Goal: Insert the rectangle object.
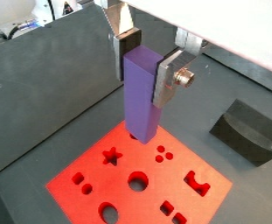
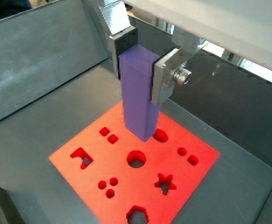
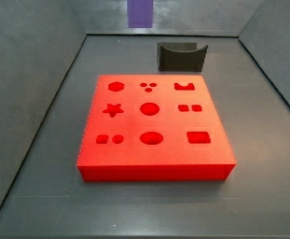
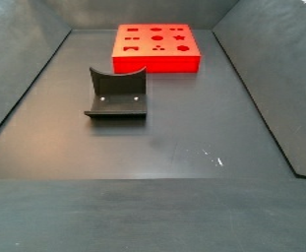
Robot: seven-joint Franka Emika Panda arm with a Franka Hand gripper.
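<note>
My gripper (image 1: 144,70) is shut on the rectangle object (image 1: 142,101), a long purple-blue bar held upright between the silver fingers; both show in both wrist views (image 2: 142,68) (image 2: 142,103). The bar hangs above the red block (image 1: 162,179) with shaped holes, its lower end over the block's edge region (image 2: 108,157). In a side view only the bar's lower end (image 3: 140,11) shows at the top edge, well above and behind the red block (image 3: 172,123). The gripper is out of both side views.
A dark grey curved holder (image 3: 180,56) stands on the floor beyond the red block and appears in a wrist view (image 1: 249,129) and a side view (image 4: 116,96). Grey sloping walls enclose the floor (image 4: 182,138). The red block lies in the middle.
</note>
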